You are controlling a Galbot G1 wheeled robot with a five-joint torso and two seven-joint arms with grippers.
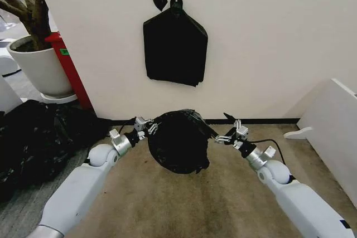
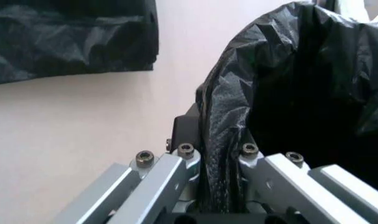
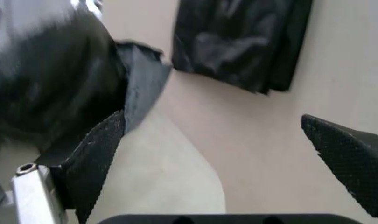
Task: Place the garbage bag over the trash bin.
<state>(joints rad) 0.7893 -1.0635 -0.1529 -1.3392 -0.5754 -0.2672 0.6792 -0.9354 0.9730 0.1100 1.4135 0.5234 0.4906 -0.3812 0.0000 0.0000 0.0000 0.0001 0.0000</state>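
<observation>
The glossy black garbage bag is spread over the top of the trash bin by the wall, between both arms. It hides the trash bin in the head view. My left gripper is at the bag's left edge, shut on a fold of the plastic. My right gripper is at the bag's right edge. Its fingers stand wide apart with nothing between them, and the bag's edge lies beside one of them. The cream-white side of the trash bin shows below that edge.
A flat black bundle of bags hangs from a hook on the wall above. A white plant pot with a tree and a red stand are at the far left. Black plastic sheeting lies left; a white panel leans right.
</observation>
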